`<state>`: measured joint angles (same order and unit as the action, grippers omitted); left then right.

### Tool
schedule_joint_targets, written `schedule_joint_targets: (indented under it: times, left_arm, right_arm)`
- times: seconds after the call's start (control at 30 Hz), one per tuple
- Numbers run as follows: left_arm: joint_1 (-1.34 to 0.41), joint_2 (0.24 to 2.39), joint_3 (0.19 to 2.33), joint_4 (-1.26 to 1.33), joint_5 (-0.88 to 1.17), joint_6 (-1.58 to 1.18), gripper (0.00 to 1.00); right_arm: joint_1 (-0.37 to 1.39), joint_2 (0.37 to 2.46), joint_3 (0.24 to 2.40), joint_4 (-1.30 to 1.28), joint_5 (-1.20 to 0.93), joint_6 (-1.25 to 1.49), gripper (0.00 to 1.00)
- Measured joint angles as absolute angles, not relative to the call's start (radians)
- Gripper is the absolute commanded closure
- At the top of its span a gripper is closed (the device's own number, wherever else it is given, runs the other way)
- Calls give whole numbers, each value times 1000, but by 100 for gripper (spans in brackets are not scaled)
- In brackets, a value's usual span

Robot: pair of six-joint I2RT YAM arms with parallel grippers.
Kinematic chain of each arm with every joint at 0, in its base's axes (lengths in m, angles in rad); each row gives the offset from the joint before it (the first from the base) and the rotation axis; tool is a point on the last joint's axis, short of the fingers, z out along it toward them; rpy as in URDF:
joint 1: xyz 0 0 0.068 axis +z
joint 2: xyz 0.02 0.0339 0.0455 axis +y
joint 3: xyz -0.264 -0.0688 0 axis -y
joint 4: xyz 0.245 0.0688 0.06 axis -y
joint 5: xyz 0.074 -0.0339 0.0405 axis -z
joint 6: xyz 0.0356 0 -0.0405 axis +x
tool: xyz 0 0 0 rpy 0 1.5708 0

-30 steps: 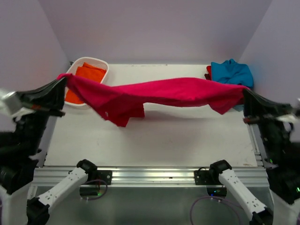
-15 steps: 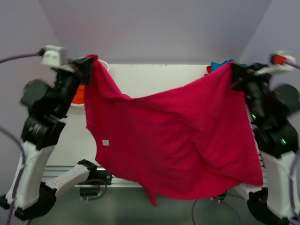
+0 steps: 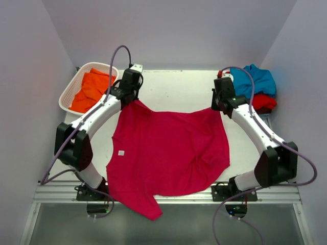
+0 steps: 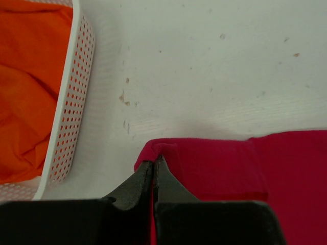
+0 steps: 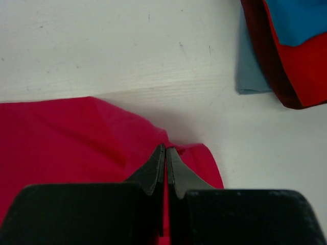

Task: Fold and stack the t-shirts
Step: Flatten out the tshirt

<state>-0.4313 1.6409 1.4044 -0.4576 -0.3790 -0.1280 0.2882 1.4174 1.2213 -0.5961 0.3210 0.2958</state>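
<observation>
I see both arms reached forward, wrists low. Left gripper [image 4: 155,161] and right gripper [image 5: 165,148] each pinch a far corner of the crimson-pink t-shirt [image 3: 168,153], which is held spread above the mid-tabletop [image 3: 173,87] and overhangs the near edge.

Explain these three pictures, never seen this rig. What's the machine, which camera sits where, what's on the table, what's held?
The machine is two robot arms bolted at the near edge of a white table. The wide picture looks down from above and behind them. The two close-ups come from a camera on each wrist, so the black shape at the bottom of each is part of that arm.

A crimson-pink t-shirt is held spread above the table, with part of it hanging over the near edge. The left end effector and the right end effector are each shut on a far corner of it.

At the far left, a white basket holds an orange shirt. At the far right is a pile with a teal-blue shirt on top of a red shirt.
</observation>
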Motion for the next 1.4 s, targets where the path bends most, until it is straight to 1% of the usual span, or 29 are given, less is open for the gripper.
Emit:
schedule_joint_targets:
  times: [0.17,0.4,0.57,0.87,0.9,0.93,0.97,1.0,1.03,1.1,1.13,1.23,1.33,1.37,1.4]
  left_arm:
    - [-341,1803,1411,-456,-390,-130,100]
    - [-256,1853,1430,-383,-389,-129,100]
    - [-212,1949,1514,-339,-364,-128,100]
    - [-177,2170,1750,-318,-344,-107,100]
    - [-177,2191,1783,-315,-340,-106,100]
    - [-177,2210,1816,-315,-337,-102,100]
    - [-177,2228,1850,-315,-334,-100,96]
    - [-177,2243,1880,-315,-332,-94,81]
    - [-177,2252,1906,-315,-329,-91,44]
    - [-177,2257,1932,-310,-323,-91,13]
    - [-177,2252,1935,-306,-320,-91,0]
    - [-181,2197,1876,-275,-311,-114,0]
    - [-195,2065,1729,-253,-302,-136,0]
    - [-203,2018,1684,-247,-298,-150,0]
    - [-212,1975,1648,-246,-292,-165,0]
  right_arm:
    - [268,1608,1243,-509,346,308,100]
    - [231,1802,1358,-420,379,329,100]
    - [189,1884,1446,-389,409,336,100]
    - [126,2072,1733,-372,489,326,100]
    - [126,2083,1748,-371,496,324,93]
    - [125,2098,1765,-371,507,325,68]
    - [125,2112,1782,-374,511,327,48]
    - [125,2125,1800,-376,516,321,33]
    - [125,2141,1821,-379,518,315,17]
    - [125,2148,1829,-381,516,305,9]
    - [125,2143,1817,-372,513,299,6]
    - [127,2072,1708,-343,486,295,6]
    - [136,1946,1546,-318,450,294,7]
    - [141,1901,1496,-305,435,295,10]
    - [147,1856,1456,-304,421,295,15]
